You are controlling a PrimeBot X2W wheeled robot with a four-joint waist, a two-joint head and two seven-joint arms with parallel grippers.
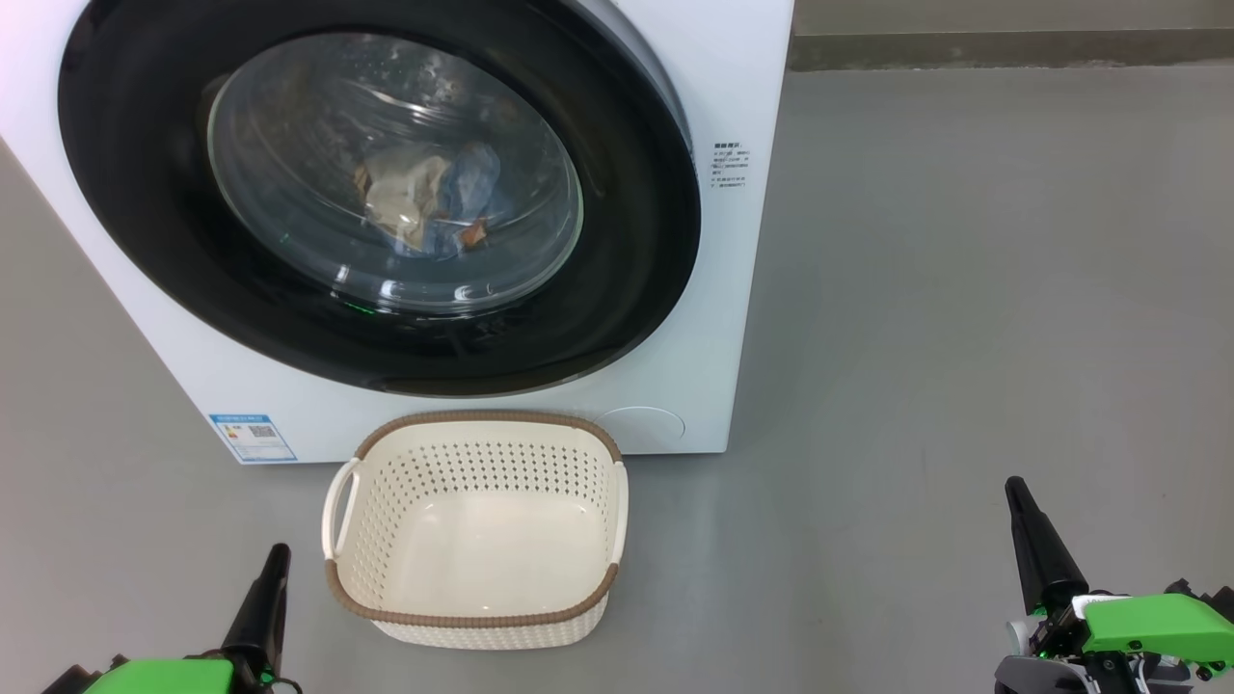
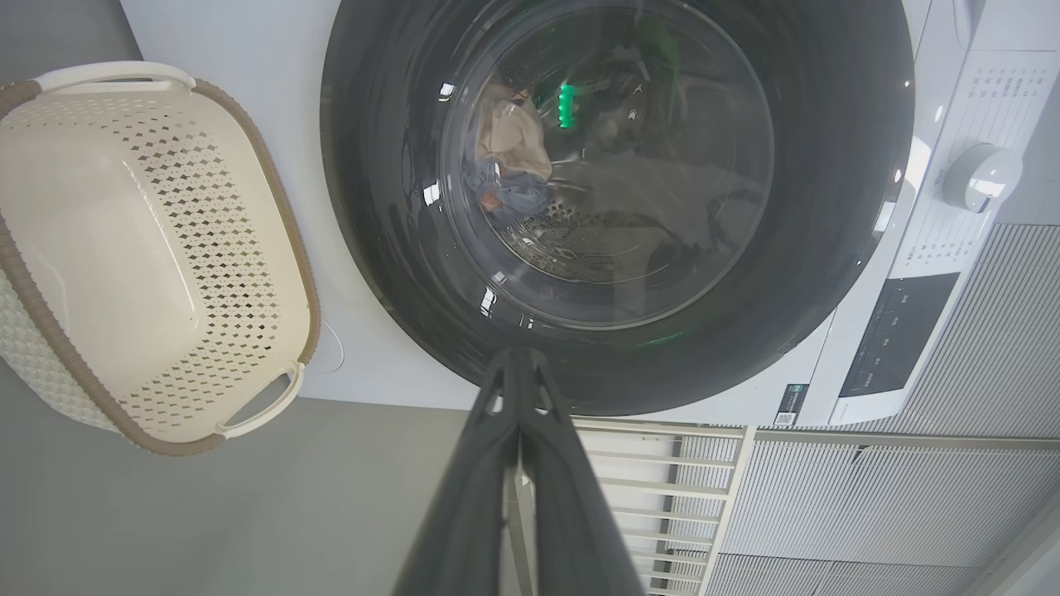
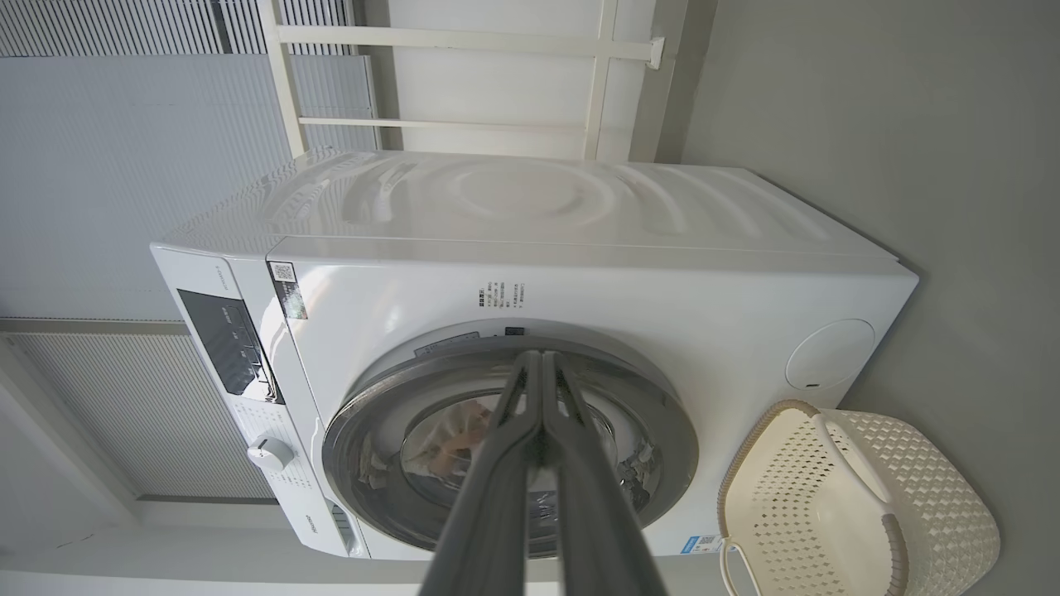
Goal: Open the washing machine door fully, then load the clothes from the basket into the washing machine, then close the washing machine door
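Note:
The white washing machine (image 1: 742,241) (image 3: 662,273) stands ahead, its round black-rimmed door (image 1: 617,289) (image 2: 828,207) (image 3: 662,430) lying flat against the front. Through the glass I see the clothes (image 1: 424,202) (image 2: 505,157), cream and blue pieces, inside the drum. The cream perforated basket (image 1: 482,429) (image 2: 273,199) (image 3: 919,497) sits on the floor before the machine with nothing in it. My left gripper (image 1: 278,551) (image 2: 517,356) is low at the left, shut and holding nothing. My right gripper (image 1: 1012,485) (image 3: 540,358) is low at the right, also shut and holding nothing. Both are well back from the machine.
Grey floor (image 1: 964,289) stretches to the right of the machine up to a wall base. A blue label (image 1: 253,437) marks the machine's lower left corner. A control panel with a knob (image 2: 981,178) shows in the left wrist view. White railings and ribbed panels (image 3: 124,165) stand behind.

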